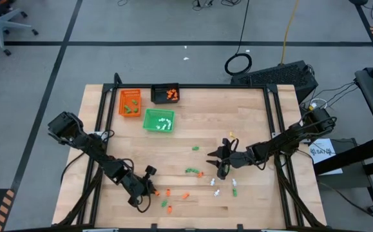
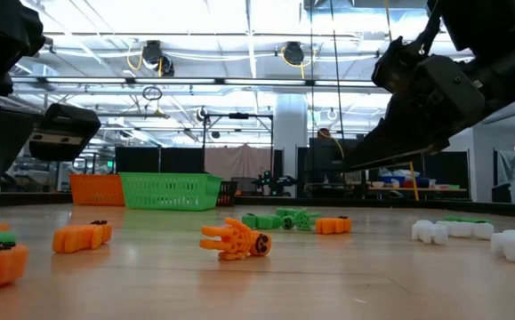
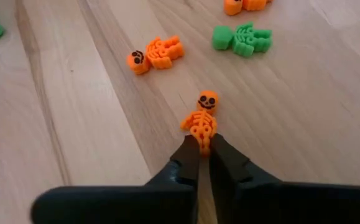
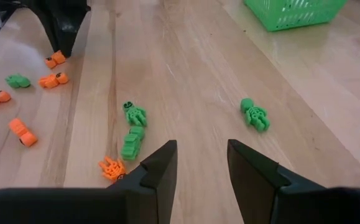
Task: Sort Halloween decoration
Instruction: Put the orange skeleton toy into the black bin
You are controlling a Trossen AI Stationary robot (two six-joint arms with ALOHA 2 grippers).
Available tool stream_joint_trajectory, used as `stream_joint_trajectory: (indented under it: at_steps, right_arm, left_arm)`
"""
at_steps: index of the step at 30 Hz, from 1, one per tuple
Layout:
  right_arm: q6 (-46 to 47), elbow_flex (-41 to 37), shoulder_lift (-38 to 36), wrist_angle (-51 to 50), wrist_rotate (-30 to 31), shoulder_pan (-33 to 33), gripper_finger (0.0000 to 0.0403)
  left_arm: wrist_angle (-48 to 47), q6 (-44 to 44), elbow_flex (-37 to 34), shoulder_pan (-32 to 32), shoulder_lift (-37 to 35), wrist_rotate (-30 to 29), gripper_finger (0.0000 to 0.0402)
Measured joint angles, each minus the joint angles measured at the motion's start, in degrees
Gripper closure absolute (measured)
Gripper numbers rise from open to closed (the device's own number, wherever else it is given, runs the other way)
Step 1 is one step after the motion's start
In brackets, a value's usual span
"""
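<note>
The Halloween decoration is small orange, green and white plastic figures scattered on the wooden table's near half. In the left wrist view an orange skeleton [image 3: 202, 118] lies in front of my left gripper [image 3: 204, 155], which is shut on its lower end; from above this gripper [image 1: 153, 190] is near the front left. Another orange skeleton [image 3: 156, 53] and a green one [image 3: 243, 38] lie flat just beyond. My right gripper [image 4: 201, 165] hovers open above the table, right of centre [image 1: 219, 160], with nothing between its fingers. My left gripper pinches the orange skeleton's leg end [image 3: 203, 142] between its two fingertips. The fingers slant down from the far left and lie along the figure. The skeleton lies flat on the wood, its head pointing away from the gripper.
An orange tray [image 1: 130, 102], a black tray [image 1: 165, 94] and a green tray [image 1: 158, 120] stand at the far left, each holding some figures. Green figures [image 4: 133, 127], white ones [image 1: 217, 191] and orange ones [image 1: 185, 195] lie between the two arms.
</note>
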Motion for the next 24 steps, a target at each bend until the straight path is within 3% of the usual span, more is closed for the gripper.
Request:
stream_joint_trajectory:
  at_steps: [13, 19, 24]
  right_arm:
    - [0.66, 1.83, -0.04, 1.88, 1.27, 3.75, 0.0277]
    - [-5.38, 4.39, -0.04, 1.33, 1.02, 6.29, 0.0277]
    - [-8.05, 9.31, -0.04, -7.27, -2.03, 7.19, 0.0277]
  left_arm:
    - [0.84, -1.54, -0.07, -0.02, -0.04, -1.71, 0.0399]
    - [0.65, -0.14, -0.15, -0.09, -2.19, -4.5, 0.04]
    - [0.25, 0.41, -0.14, -0.13, -5.44, -5.91, 0.0401]
